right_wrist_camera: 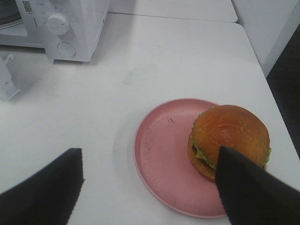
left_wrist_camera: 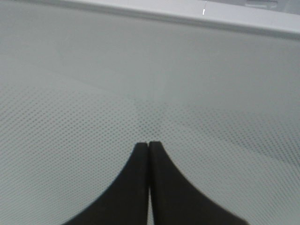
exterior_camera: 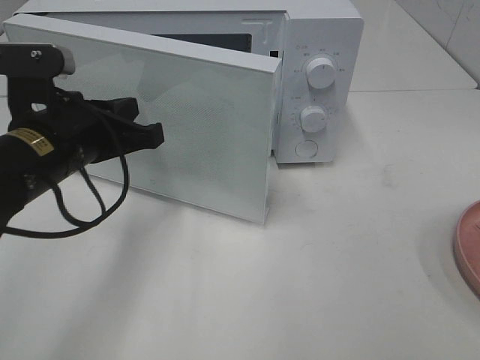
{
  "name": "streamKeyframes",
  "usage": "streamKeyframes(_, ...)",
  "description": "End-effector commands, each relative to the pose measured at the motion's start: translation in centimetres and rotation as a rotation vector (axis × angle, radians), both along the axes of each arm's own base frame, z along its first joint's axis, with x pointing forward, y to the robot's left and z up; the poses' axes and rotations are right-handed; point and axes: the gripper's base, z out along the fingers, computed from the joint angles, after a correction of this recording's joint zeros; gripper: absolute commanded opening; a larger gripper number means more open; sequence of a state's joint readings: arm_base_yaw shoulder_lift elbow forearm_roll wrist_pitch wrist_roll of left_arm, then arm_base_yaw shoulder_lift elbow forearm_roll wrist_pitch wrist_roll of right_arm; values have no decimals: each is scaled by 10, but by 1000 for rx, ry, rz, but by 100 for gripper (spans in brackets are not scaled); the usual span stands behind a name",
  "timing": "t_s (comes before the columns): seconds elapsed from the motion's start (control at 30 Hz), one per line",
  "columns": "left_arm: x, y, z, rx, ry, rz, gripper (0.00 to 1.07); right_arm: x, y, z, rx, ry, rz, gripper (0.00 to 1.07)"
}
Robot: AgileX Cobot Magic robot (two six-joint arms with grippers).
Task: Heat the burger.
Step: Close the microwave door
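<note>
The burger (right_wrist_camera: 228, 140), a domed golden-brown bun over green lettuce and a dark patty, sits toward one side of a round pink plate (right_wrist_camera: 161, 159) on the white desk (right_wrist_camera: 154, 61), well apart from the white microwave oven (exterior_camera: 315, 45). It looks light and soft, a loose stack likely to squash or slide apart under a hard squeeze, so a gentle hold low across the bun's sides, or carrying it by the plate's rim, seems safer. The right gripper (right_wrist_camera: 150, 187) hangs above the plate with its black jaws spread wide and nothing between them; one jaw overlaps the burger's edge in the wrist view, though contact cannot be judged. Relative to the microwave, the plate lies off to the control-panel side, only its rim showing in the high view. The left gripper (exterior_camera: 154, 135) has its jaws pressed together, empty, their tips at or just short of the microwave's open white door (exterior_camera: 202, 112); touch cannot be confirmed. The two round dials (exterior_camera: 321, 73) carry tiny markings too small to read, and a small QR-like label shows near the panel.
</note>
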State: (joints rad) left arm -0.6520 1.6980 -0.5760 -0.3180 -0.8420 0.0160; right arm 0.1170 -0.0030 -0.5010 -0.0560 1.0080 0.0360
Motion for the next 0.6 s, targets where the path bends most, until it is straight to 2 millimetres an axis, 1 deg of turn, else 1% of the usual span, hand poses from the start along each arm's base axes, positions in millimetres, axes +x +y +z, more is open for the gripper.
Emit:
streamKeyframes(0.03,8,-15,3,5,-7,6,0,-4,-1,0,-5,-48,-9,76)
streamKeyframes(0.07,12,-24,6,5,-20,5,0,-4,-1,0,-5,-48,-9,76)
streamKeyframes(0.1,12,-24,6,5,-20,5,0,-4,-1,0,-5,-48,-9,76)
streamKeyframes(0.17,18,-36,8,-2,-26,27,0,-4,-1,0,-5,-48,-9,76)
streamKeyframes(0.2,18,-36,8,-2,-26,27,0,-4,-1,0,-5,-48,-9,76)
streamKeyframes(0.27,26,-45,7,-5,-25,65,0,-4,-1,0,-5,-48,-9,76)
streamKeyframes(0.37,32,-50,7,-6,-21,81,0,-4,-1,0,-5,-48,-9,76)
streamKeyframes(0.43,42,-59,7,0,-8,93,0,-4,-1,0,-5,-48,-9,76)
streamKeyframes(0.5,44,-62,7,4,-4,90,0,-4,-1,0,-5,-48,-9,76)
streamKeyframes(0.53,50,-68,6,10,-7,86,0,-4,-1,0,-5,-48,-9,76)
streamKeyframes(0.57,50,-68,6,10,-7,86,0,-4,-1,0,-5,-48,-9,76)
streamKeyframes(0.6,56,-73,8,5,-17,85,0,-4,-1,0,-5,-48,-9,76)
